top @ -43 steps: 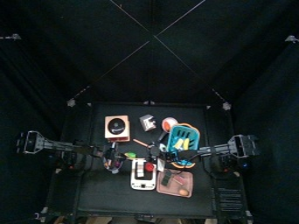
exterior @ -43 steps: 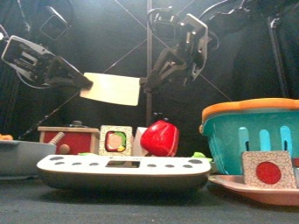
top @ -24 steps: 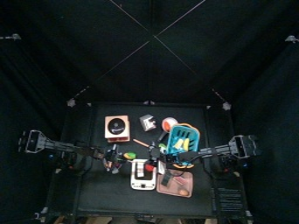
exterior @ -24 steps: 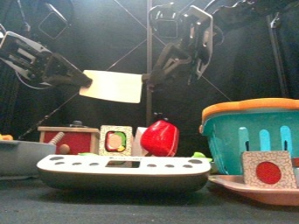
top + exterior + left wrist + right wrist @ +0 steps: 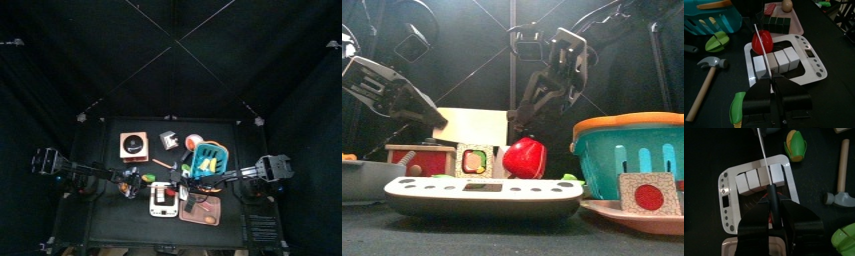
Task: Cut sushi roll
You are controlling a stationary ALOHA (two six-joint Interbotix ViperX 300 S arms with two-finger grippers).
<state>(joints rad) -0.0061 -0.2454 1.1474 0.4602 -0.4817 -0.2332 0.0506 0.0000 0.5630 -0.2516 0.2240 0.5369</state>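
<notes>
Sushi roll (image 5: pixel 776 62) lies on the white tray (image 5: pixel 813 64), long axis crosswise to your knife (image 5: pixel 759 47). Left gripper (image 5: pixel 769 85) clamps the knife, blade directly above a seam. Right gripper (image 5: pixel 771 198) pinches the knife's handle (image 5: pixel 761 148).

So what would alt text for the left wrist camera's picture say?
A gripper holds a thin knife over a white sushi roll on a white scale. A toy hammer, a teal basket and a pink tray lie around it.
</notes>
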